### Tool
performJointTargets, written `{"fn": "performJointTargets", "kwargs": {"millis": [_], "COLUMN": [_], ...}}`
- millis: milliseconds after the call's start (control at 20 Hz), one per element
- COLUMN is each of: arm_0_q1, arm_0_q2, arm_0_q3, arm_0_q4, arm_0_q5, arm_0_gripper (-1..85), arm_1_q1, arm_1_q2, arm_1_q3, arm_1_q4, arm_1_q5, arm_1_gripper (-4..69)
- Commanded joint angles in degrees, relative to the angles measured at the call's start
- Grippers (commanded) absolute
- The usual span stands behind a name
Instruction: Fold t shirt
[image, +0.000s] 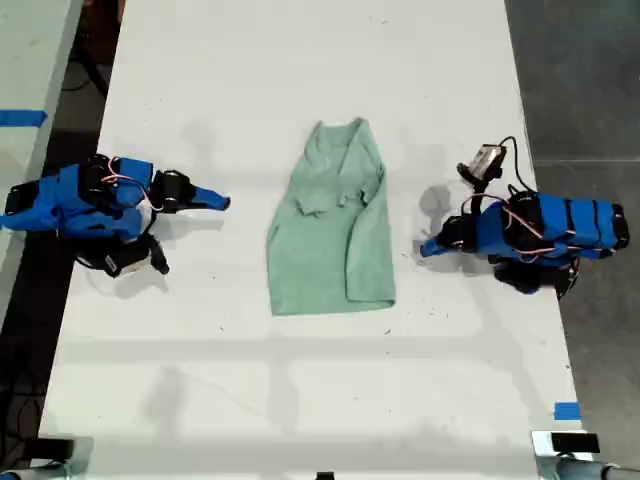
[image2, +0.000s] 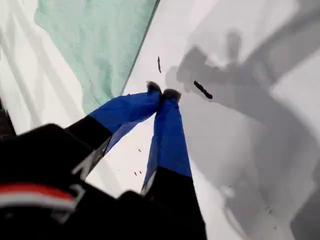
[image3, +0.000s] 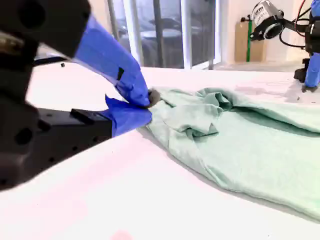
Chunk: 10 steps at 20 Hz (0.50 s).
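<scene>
The pale mint-green t shirt (image: 335, 235) lies wrinkled in the middle of the white table (image: 300, 400), neck toward the far end, with one side and a sleeve folded over its body. My first gripper (image: 425, 248) rests at the exterior view's right, shut on nothing, a short gap from the shirt's edge. In the first wrist view its closed tips (image2: 162, 92) sit over bare table beside the t shirt (image2: 95, 45). My second gripper (image: 222, 203) is at the exterior view's left, also shut and empty (image3: 147, 102), pointing at the t shirt (image3: 240, 145).
Blue tape marks (image: 22, 117) (image: 566, 410) sit near the table's sides. A small camera (image: 487, 158) rides on the first arm and shows across the shirt (image3: 267, 20). Small dark specks (image2: 202, 90) dot the table. Dark floor borders both long edges.
</scene>
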Motion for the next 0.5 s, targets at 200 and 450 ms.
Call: {"fn": "performJointTargets", "kwargs": {"millis": [200, 450], "arm_0_q1": [0.6, 3.5], "arm_0_q2": [0.4, -9.1], "arm_0_q3": [0.4, -11.8], "arm_0_q4": [0.2, 3.1], "arm_0_q5": [-1.8, -12.8], "arm_0_gripper": [0.0, -0.1], "arm_1_q1": [-2.4, -2.0], "arm_1_q2": [0.7, 0.7], "arm_1_q3": [1.3, 1.4], "arm_1_q4": [3.2, 3.0], "arm_1_q5": [2.3, 2.3], "arm_1_gripper": [-1.2, -1.2]}}
